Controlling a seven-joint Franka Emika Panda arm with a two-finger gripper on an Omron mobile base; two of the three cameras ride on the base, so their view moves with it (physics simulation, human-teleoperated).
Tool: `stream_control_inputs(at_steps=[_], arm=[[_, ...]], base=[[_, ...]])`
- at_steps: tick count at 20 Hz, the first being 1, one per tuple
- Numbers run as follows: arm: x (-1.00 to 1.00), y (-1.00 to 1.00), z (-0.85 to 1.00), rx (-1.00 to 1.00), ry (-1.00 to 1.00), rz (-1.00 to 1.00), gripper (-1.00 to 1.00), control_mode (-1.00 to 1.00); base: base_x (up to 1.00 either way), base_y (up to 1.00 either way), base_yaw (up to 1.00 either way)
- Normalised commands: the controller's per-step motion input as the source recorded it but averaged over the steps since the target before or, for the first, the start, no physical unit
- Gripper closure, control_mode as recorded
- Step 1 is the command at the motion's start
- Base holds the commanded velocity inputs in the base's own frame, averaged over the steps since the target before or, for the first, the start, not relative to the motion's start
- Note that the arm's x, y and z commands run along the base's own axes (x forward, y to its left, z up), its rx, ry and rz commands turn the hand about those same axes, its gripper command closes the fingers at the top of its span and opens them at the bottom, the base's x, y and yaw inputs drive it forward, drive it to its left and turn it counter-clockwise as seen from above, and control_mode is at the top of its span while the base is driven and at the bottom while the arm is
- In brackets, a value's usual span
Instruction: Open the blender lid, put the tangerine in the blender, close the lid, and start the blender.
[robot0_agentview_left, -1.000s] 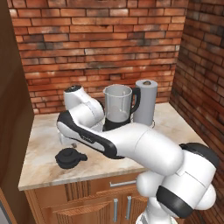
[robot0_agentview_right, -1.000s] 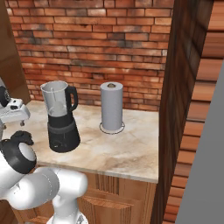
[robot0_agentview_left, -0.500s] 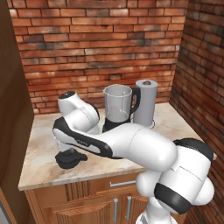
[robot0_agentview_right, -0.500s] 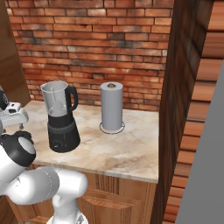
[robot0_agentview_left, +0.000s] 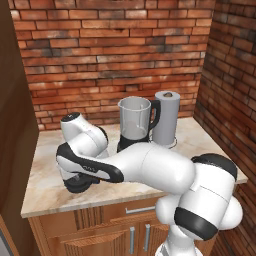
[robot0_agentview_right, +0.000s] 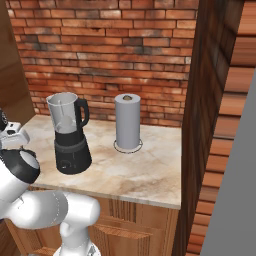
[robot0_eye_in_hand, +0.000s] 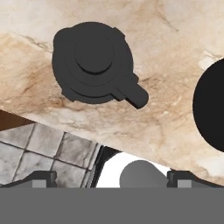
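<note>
1. In the left base view, the tall clear glass blender (robot0_agentview_left: 134, 125) with its black side handle stood on the marbled beige stone counter (robot0_agentview_left: 45, 180) before the red brick wall (robot0_agentview_left: 110, 50), its jar mouth uncovered. The white-grey paper towel roll (robot0_agentview_left: 166, 118) stood upright just beside it at 3 o'clock. The white arm swept across the counter toward 9 o'clock, and under its bent wrist a dark rounded shape, the round black blender lid (robot0_agentview_left: 80, 184), lay flat on the counter, at about 8 o'clock from the blender and largely hidden by the arm.

2. In the right base view, the blender (robot0_agentview_right: 70, 134) stood on its rounded black base near the counter's front edge, with the paper towel roll (robot0_agentview_right: 128, 122) apart from it at 2 o'clock on a thin ring stand. The arm's white wrist showed at the frame's 9 o'clock edge.

3. In the hand view, the blender lid (robot0_eye_in_hand: 94, 63) lay flat on the counter (robot0_eye_in_hand: 175, 57) with its raised central knob facing the camera and its small side tab pointing to 4 o'clock. A black curved mass, the blender's base (robot0_eye_in_hand: 210, 111), cut in at 3 o'clock, apart from the lid. The gripper (robot0_eye_in_hand: 112, 177) held its fingertips (robot0_eye_in_hand: 43, 177) spread wide at the bottom, pinching nothing and apart from the lid.
</note>
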Motion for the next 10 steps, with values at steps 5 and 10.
stream_control_inputs(at_steps=[5, 10], arm=[[0.04, 0.1, -0.07, 0.0, 0.0, 0.0, -1.0, -1.0], [0.1, 0.01, -0.11, 0.0, 0.0, 0.0, -1.0, -1.0]], base=[[0.0, 0.0, 0.0], [0.0, 0.0, 0.0]])
